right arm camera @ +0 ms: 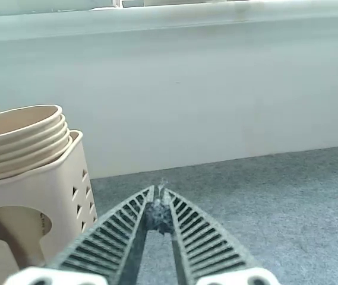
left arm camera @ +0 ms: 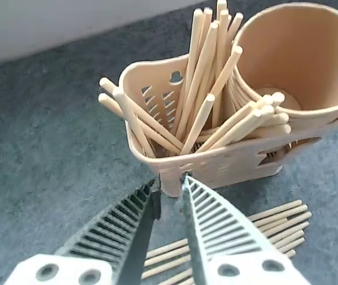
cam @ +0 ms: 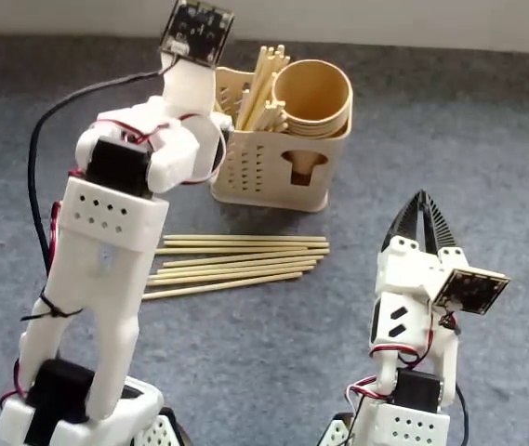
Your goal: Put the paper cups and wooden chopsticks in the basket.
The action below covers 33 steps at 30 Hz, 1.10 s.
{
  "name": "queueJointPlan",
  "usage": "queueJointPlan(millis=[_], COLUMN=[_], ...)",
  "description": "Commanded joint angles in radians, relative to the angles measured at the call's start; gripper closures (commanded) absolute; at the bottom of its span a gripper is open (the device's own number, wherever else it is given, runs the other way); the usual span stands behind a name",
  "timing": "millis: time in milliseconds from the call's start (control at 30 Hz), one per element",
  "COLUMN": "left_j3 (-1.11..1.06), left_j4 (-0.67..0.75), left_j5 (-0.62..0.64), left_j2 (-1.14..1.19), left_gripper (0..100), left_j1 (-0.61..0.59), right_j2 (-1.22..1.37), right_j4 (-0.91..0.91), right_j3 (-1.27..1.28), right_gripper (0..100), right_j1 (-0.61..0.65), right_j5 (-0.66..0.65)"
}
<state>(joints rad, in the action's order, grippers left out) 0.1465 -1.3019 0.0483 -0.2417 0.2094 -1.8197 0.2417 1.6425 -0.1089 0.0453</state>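
Grey mat (cam: 487, 121) lying under both arms.

High view: basket (cam: 278, 172) holding cups (cam: 312, 93) and upright sticks (cam: 262, 84). Loose sticks (cam: 241, 260) lying well apart from right gripper (cam: 422, 200), off its left side. Judging cups done, stick-loading underway.

Left wrist view: left gripper (left arm camera: 169, 183) hovering, narrow gap, holding nothing. Basket wall sitting just past tips, loose sticks below. Next move calling for wider opening and descent onto sticks, keeping off basket wall.

Right wrist view: right gripper pinching closed on a small wispy thing. Basket standing aside, open mat ahead.
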Motion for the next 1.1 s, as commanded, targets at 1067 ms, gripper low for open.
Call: queueJointPlan(millis=[1067], left_j3=[-0.638], left_j4=[0.387], left_j5=[-0.339], left_j2=[-0.058], left_gripper=[92], left_j1=[0.332], right_j2=[-0.012], right_j4=[-0.002], right_j3=[-0.015], right_gripper=[97.8], right_j1=[0.007], right_j5=[-0.086])
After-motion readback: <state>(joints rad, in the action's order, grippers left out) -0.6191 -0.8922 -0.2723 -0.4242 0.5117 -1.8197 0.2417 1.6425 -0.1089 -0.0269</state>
